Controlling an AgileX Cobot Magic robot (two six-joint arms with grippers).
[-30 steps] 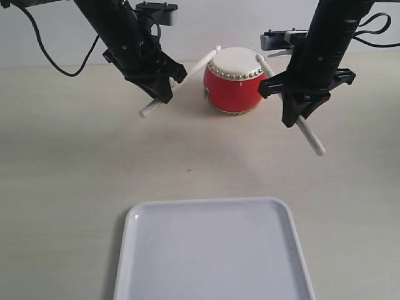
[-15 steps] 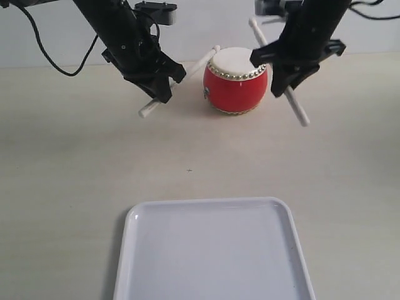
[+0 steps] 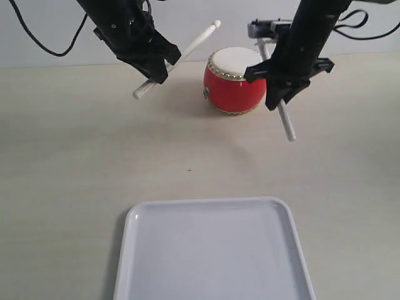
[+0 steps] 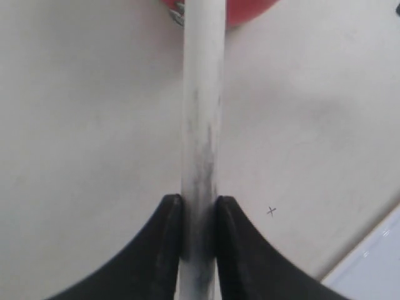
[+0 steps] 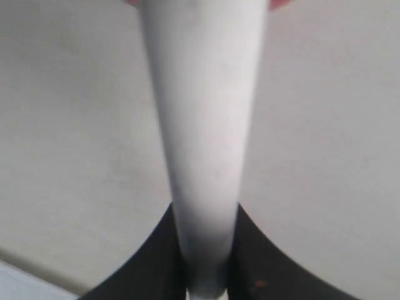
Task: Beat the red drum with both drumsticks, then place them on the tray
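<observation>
Here the red drum [image 3: 234, 81] stands at the far side of the counter [image 3: 75, 162], well apart from the white tray [image 3: 212, 250] at the near edge. The left gripper [image 3: 156, 62] is clamped on one drumstick [image 3: 194, 44], whose round tip slants up in the air left of the drum, clear of the drumhead. The right gripper [image 3: 278, 87] grasps the second drumstick [image 3: 285, 122] just right of the drum, its upper end by the drumhead's rim; whether it touches cannot be told.
</observation>
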